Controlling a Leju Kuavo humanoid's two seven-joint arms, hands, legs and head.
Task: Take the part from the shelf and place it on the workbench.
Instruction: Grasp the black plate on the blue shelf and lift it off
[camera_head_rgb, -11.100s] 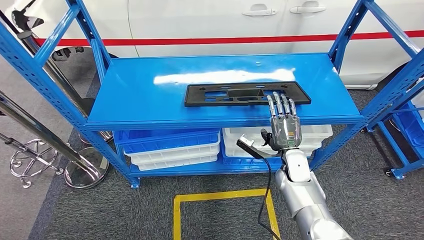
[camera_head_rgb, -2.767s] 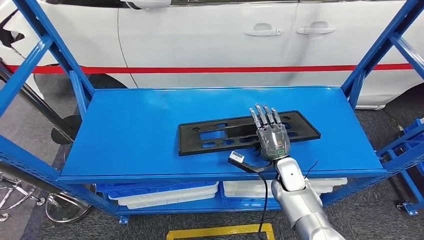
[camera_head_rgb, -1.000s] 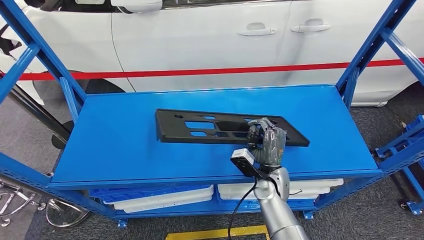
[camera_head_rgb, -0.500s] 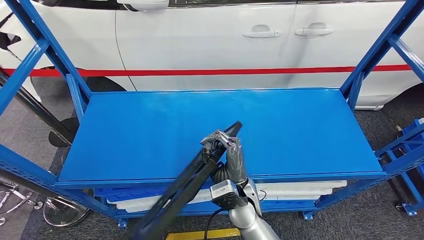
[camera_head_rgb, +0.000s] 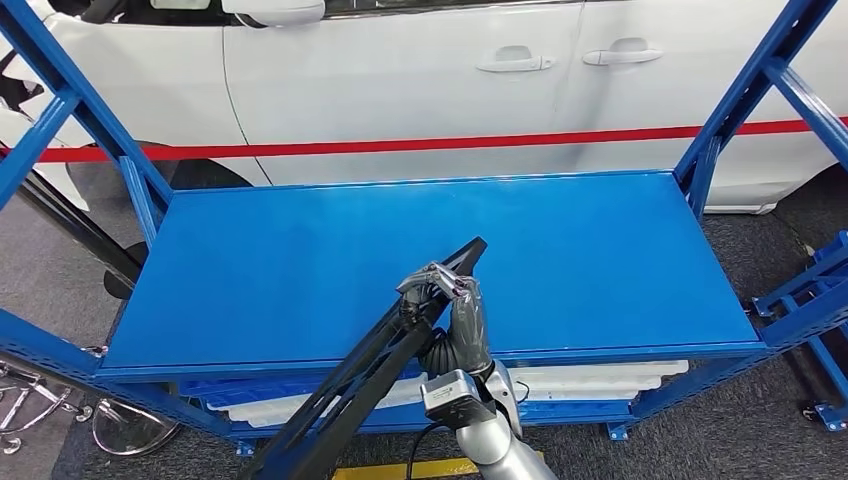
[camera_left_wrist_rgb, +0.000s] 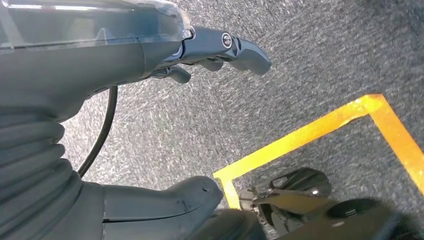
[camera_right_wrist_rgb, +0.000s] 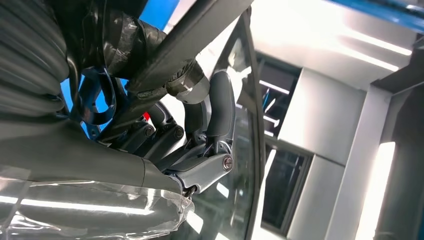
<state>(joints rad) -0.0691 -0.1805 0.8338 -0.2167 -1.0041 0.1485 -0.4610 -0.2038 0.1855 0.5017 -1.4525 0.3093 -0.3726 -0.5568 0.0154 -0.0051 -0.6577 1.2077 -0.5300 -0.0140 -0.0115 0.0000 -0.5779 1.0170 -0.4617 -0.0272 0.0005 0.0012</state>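
The part is a long flat black plastic panel (camera_head_rgb: 375, 375). In the head view my right hand (camera_head_rgb: 452, 305) grips it near its far end, lifted off the blue shelf top (camera_head_rgb: 300, 250). It is held on edge, slanting up toward the camera past the shelf's front edge toward the lower left. The right wrist view shows the fingers (camera_right_wrist_rgb: 220, 110) wrapped around the black part (camera_right_wrist_rgb: 200, 30). My left hand (camera_left_wrist_rgb: 150, 60) hangs over the grey carpet with its fingers apart and nothing in them.
A white car (camera_head_rgb: 420, 70) with a red stripe stands behind the shelf. Blue uprights (camera_head_rgb: 740, 100) frame both sides. White trays (camera_head_rgb: 560, 385) lie on the lower level. A yellow floor marking (camera_left_wrist_rgb: 310, 135) runs across the carpet.
Over the earlier frames my right hand closed on the panel lying flat on the shelf and lifted it off, tipping it on edge. Since half a second ago it has barely moved.
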